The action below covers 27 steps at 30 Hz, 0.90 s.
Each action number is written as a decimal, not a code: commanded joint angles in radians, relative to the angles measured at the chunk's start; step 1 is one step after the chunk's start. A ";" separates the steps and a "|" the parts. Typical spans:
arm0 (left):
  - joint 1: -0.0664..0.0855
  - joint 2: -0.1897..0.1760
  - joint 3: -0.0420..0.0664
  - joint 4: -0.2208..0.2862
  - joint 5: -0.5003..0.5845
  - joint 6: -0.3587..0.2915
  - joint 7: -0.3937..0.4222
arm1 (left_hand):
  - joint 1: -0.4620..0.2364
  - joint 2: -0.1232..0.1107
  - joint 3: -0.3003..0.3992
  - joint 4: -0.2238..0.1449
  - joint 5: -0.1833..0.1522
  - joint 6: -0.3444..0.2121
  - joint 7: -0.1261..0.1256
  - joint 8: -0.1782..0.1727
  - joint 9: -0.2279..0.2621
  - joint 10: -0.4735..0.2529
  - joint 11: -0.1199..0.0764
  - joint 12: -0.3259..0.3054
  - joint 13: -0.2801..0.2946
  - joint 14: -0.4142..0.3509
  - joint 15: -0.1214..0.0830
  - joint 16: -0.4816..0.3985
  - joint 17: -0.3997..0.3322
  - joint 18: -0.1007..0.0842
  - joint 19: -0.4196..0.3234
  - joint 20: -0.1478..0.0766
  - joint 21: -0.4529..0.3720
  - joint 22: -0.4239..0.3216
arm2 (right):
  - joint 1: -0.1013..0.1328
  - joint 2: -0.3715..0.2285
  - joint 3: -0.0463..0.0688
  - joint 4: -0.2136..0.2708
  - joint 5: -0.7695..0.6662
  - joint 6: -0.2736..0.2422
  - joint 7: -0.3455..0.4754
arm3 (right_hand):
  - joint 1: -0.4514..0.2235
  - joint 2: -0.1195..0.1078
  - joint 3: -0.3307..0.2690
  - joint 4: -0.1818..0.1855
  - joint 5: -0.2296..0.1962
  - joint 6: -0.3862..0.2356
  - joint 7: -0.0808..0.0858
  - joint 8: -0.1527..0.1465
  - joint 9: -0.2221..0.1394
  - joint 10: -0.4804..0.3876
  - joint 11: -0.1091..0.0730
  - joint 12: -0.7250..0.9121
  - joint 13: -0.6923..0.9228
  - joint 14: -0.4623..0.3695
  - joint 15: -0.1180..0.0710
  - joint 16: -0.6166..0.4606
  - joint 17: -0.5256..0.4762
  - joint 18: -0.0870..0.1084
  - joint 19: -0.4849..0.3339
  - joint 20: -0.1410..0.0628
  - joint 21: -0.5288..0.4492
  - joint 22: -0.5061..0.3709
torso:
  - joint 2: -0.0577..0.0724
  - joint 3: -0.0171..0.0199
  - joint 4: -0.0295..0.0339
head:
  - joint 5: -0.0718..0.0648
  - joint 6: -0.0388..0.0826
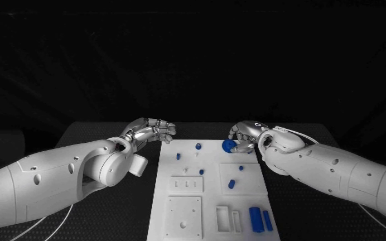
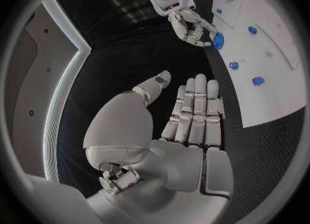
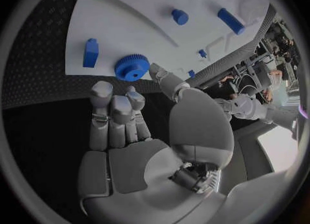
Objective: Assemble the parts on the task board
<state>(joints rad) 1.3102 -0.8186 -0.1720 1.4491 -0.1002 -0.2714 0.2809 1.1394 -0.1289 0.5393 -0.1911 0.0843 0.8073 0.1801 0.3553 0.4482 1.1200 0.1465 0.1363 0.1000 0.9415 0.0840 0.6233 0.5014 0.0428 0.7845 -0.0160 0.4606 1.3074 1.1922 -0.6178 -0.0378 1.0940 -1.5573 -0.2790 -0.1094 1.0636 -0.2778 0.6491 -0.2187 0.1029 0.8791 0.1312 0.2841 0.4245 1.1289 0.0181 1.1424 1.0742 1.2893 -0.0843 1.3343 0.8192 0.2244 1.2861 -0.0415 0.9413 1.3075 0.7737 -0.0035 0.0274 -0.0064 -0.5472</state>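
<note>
No legible text, labels, brands, nos. or signs found in any view. Task board (image 1: 211, 196) checked: plain white, no print made out on it. No markings made out on blue parts, e.g. gear (image 3: 132, 67). Arm shells and left hand unmarked as far as can be seen; small white ring on back of right hand; dark dots noted on arm shells in head view, not readable as characters.
</note>
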 commanded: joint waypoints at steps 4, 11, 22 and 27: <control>0.000 0.002 0.001 0.007 -0.005 0.018 0.010 | -0.008 0.002 0.002 0.004 -0.005 -0.005 0.002 -0.003 -0.001 -0.004 -0.003 -0.004 -0.001 -0.007 0.002 0.004 -0.002 0.015 -0.006 0.001 0.006 0.021 | 0.000 0.010 0.000 -0.023 0.003 0.019 0.024 | -0.003 0.014 0.005 0.006 0.009 0.003 0.010 -0.004 -0.001 -0.014 0.009 0.010 0.004 -0.003 0.002 0.006 0.005 0.037 -0.008 -0.002 0.008 0.024 | 0.003 -0.0009 0.0071 | -0.002 -0.004; 0.000 -0.002 0.001 0.013 -0.006 0.017 0.010 | -0.009 0.002 0.002 0.004 -0.005 -0.005 0.002 -0.003 -0.001 -0.004 -0.002 -0.004 -0.001 -0.007 0.002 0.004 -0.002 0.014 -0.006 0.001 0.006 0.021 | -0.001 0.021 0.000 -0.044 0.003 0.022 0.027 | -0.003 0.019 0.008 0.008 0.014 0.002 0.010 -0.005 -0.001 -0.015 0.009 0.013 0.007 -0.003 0.002 0.007 0.009 0.037 -0.010 -0.002 0.011 0.023 | 0.006 -0.0014 0.0104 | -0.004 -0.004; 0.000 -0.005 0.001 0.020 -0.009 0.019 0.008 | -0.010 0.002 0.001 0.005 -0.005 -0.005 0.002 -0.004 -0.001 -0.004 -0.002 -0.005 -0.001 -0.008 0.002 0.004 -0.002 0.014 -0.006 0.002 0.007 0.021 | -0.011 0.033 0.000 -0.069 0.000 0.041 0.027 | 0.002 0.035 0.026 0.013 0.017 0.006 0.008 -0.002 -0.001 -0.018 0.008 0.016 0.010 -0.004 0.001 0.005 0.016 0.037 -0.014 -0.002 0.017 0.022 | 0.004 -0.0012 0.0109 | -0.001 -0.014; 0.000 -0.008 0.001 0.022 -0.009 0.018 0.007 | -0.010 0.002 0.001 0.005 -0.005 -0.005 0.002 -0.004 -0.001 -0.004 -0.002 -0.005 -0.001 -0.008 0.002 0.004 -0.002 0.014 -0.006 0.002 0.007 0.021 | -0.016 0.033 -0.001 -0.078 -0.005 0.045 0.027 | 0.006 0.039 0.039 0.015 0.015 0.014 0.008 0.002 0.000 -0.019 0.007 0.017 0.010 -0.003 0.001 0.003 0.020 0.037 -0.017 -0.001 0.021 0.022 | 0.003 -0.0004 0.0077 | 0.003 -0.017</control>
<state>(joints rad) 1.3101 -0.8269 -0.1718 1.4680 -0.1041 -0.2681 0.2799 1.1394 -0.1289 0.5393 -0.1911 0.0843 0.8073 0.1801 0.3553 0.4483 1.1200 0.1465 0.1363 0.1000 0.9415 0.0840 0.6233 0.5005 0.0379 0.7846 -0.0160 0.4606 1.3079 1.1801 -0.5841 -0.0367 1.0199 -1.5537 -0.2616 -0.0881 1.0703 -0.2457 0.6807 -0.2040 0.1164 0.8789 0.1312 0.2836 0.4250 1.1218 0.0182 1.1530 1.0830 1.2894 -0.0842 1.3342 0.8384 0.2203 1.2734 -0.0429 0.9585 1.3076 0.7777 -0.0047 0.0374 -0.0058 -0.5626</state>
